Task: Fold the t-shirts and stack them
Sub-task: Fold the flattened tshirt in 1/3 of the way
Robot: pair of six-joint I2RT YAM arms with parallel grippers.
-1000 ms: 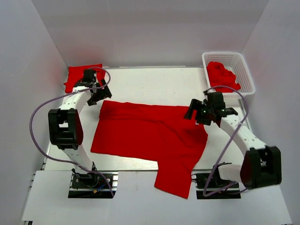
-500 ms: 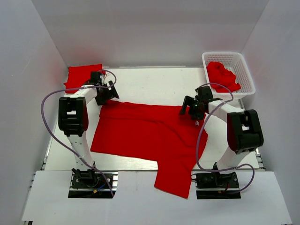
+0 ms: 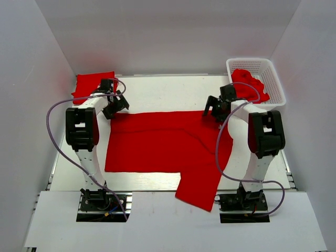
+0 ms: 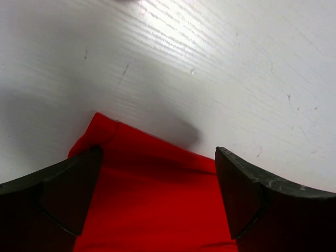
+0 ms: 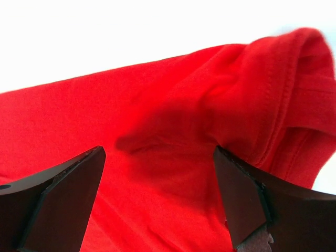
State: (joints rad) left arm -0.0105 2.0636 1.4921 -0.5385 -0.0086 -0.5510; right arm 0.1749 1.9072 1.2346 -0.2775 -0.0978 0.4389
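Observation:
A red t-shirt [image 3: 163,142] lies spread flat on the white table [image 3: 168,94], one part hanging over the near edge. My left gripper [image 3: 116,105] is at its far left corner, and in the left wrist view [image 4: 157,152] the jaws stand apart with the cloth's corner [image 4: 152,199] between them. My right gripper [image 3: 216,109] is at its far right corner. In the right wrist view [image 5: 157,152] the jaws stand apart over bunched red cloth [image 5: 173,105]. A folded red shirt [image 3: 86,84] lies at the back left.
A white lattice basket [image 3: 254,61] at the back right holds crumpled red shirts [image 3: 249,84]. White walls close in the table on three sides. The arms' cables loop beside both arms.
The right gripper moved toward the back of the table at the shirt's far right corner. The shirt shifted back with it and its far edge now lies straighter.

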